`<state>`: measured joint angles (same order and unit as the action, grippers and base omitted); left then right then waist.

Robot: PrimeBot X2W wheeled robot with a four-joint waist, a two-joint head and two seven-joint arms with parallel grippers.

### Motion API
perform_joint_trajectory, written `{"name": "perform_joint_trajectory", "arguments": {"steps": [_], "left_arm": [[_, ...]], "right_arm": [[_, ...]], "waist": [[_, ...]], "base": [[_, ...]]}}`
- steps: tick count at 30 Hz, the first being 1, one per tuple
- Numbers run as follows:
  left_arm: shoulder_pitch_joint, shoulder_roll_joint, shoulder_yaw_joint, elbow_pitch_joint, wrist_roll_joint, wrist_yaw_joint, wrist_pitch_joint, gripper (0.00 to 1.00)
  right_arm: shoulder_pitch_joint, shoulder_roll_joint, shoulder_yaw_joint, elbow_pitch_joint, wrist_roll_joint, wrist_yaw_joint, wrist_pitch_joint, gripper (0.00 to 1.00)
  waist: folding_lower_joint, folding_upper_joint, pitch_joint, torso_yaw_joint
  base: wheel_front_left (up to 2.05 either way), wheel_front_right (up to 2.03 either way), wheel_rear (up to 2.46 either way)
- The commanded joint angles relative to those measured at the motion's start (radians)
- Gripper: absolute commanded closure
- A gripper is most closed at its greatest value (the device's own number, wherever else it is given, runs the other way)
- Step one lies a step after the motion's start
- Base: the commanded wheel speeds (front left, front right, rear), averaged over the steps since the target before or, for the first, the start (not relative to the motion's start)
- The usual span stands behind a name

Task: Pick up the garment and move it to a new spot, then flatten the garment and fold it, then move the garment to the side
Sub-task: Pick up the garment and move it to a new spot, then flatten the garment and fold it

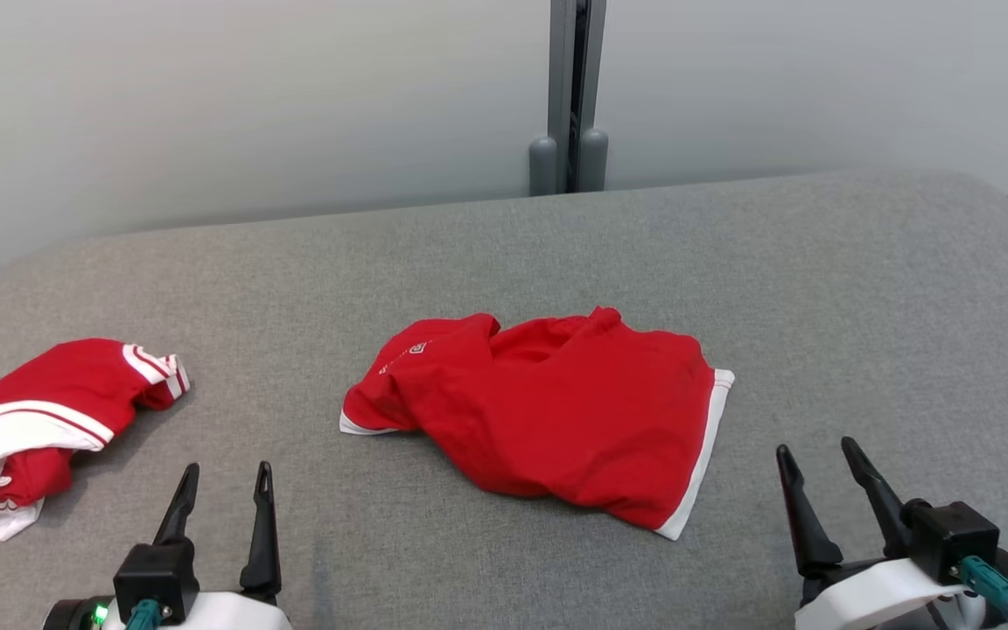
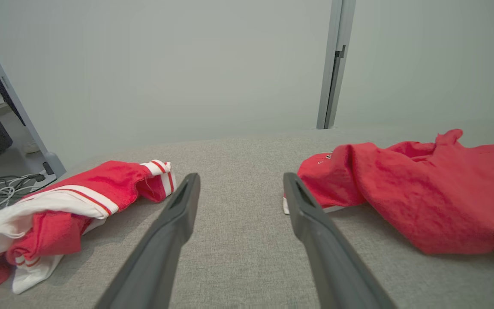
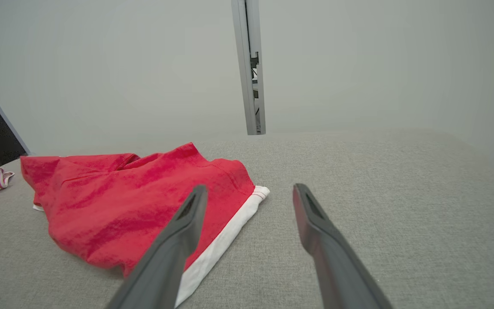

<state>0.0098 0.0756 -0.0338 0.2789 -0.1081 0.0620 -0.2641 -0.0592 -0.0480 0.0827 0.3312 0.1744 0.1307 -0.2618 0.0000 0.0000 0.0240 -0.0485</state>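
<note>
Two grippers sit low at the near edge, both with their dark fingers spread apart and nothing between them. The left gripper [image 1: 228, 468] hovers just over the grey padded top [image 1: 819, 289], its fingers pointing away from the robot into the bare gap between two pieces of clothing. The right gripper [image 1: 815, 446] is tilted a little to the left, near the lower right corner of the red garment [image 1: 556, 411] but not touching it.

That red garment lies crumpled near the middle of the top, between the two grippers and a little beyond them. It is bunched and folded over itself, with a white band along its right edge and a small white print near its left end. From the right wrist, the white band runs just past the left fingertip.

Off to the left, well apart from it, a second garment [image 1: 31, 411] in red with white stripes lies in a heap at the edge. Behind the top stands a pale wall [image 1: 250, 105] with a grey post [image 1: 576, 87].
</note>
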Motion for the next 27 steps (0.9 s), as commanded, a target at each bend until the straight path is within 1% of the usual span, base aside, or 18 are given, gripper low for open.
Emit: {"name": "perform_joint_trajectory", "arguments": {"steps": [1, 10, 15, 17, 21, 27], "left_arm": [[0.022, -0.003, 0.011, -0.015, 0.012, 0.003, -0.001, 0.00], [0.083, -0.017, 0.024, -0.037, 0.034, -0.005, -0.001, 0.00], [0.082, -0.022, 0.016, -0.034, 0.027, -0.017, -0.001, 0.00], [0.076, -0.022, 0.010, -0.035, 0.026, -0.026, -0.001, 0.00], [0.060, -0.023, -0.007, -0.045, 0.028, -0.029, -0.001, 0.00], [0.025, -0.023, -0.042, -0.049, 0.002, -0.032, -0.001, 0.00]], "right_arm": [[0.015, -0.005, -0.012, -0.015, -0.012, 0.000, -0.005, 0.00], [0.046, -0.005, -0.026, -0.027, -0.026, 0.000, -0.005, 0.00], [0.052, -0.005, -0.015, -0.013, -0.013, 0.000, -0.005, 0.00], [0.049, -0.005, -0.012, -0.008, -0.008, 0.000, -0.005, 0.00], [0.031, -0.005, -0.011, -0.003, 0.001, 0.000, -0.005, 0.00], [-0.040, -0.005, -0.020, 0.014, 0.012, 0.000, -0.005, 0.00]], "waist": [[0.0000, 0.0000, -0.020, 0.006], [0.0000, 0.0000, -0.049, 0.013], [0.0000, 0.0000, -0.040, 0.023], [0.0000, 0.0000, -0.030, 0.030], [0.0000, 0.0000, -0.003, 0.051], [0.0000, 0.0000, 0.085, 0.091]], "base": [[0.00, 0.00, 0.00], [0.00, 0.00, 0.00], [0.00, 0.00, 0.00], [0.00, 0.00, 0.00], [0.00, 0.00, 0.00], [0.00, 0.00, 0.00]]}}
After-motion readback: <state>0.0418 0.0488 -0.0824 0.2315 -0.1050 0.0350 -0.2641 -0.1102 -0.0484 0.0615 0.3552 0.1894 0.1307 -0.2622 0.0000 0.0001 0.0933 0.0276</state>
